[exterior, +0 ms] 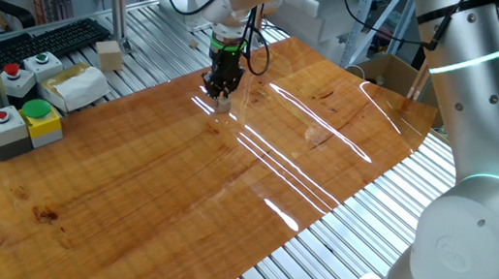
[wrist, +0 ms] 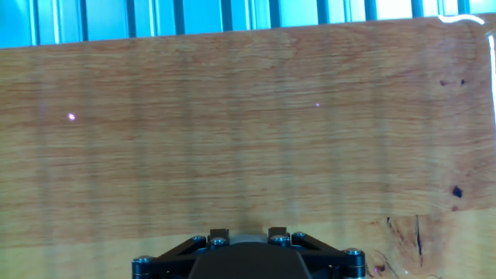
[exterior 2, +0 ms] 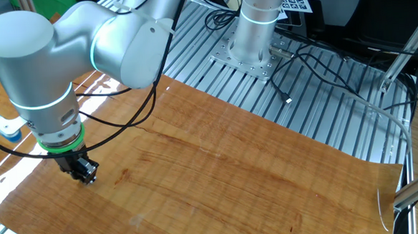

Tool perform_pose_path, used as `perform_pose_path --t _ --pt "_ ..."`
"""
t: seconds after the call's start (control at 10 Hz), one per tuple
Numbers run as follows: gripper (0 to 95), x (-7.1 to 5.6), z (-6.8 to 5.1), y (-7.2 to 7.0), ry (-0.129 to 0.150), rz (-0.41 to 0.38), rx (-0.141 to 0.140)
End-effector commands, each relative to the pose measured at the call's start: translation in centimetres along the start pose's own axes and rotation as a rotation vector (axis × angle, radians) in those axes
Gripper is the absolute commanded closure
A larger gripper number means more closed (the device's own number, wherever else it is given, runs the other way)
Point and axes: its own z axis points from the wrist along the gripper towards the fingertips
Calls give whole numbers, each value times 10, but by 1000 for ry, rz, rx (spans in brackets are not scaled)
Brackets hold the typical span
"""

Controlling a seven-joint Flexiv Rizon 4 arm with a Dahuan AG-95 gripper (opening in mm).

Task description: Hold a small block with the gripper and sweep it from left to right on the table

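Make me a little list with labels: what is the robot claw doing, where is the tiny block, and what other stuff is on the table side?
gripper: low over the table, fingertips at the board
small block: pale bit at the fingertips, seemingly held
grip: looks closed on it, too small to be sure
button boxes: beside the board's far edge
keyboard: behind them

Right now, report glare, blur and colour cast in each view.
One fixed view: long white glare streaks cross the table beside the gripper. The other fixed view: sharp, bright reflections only at the left edge. Hand view: soft vertical banding, bluish slats on top, jaws cropped at the bottom.
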Motion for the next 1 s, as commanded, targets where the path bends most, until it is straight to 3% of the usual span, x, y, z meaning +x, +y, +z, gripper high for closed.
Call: perform_pose_path --t 0.1,0.5,0.7,1.0 --pt "950 2 -1 0 1 -2 12" --pt "950 2 2 7 -10 1 34" --pt "950 3 -2 13 -9 -3 76" --pt "950 4 3 14 -11 0 77"
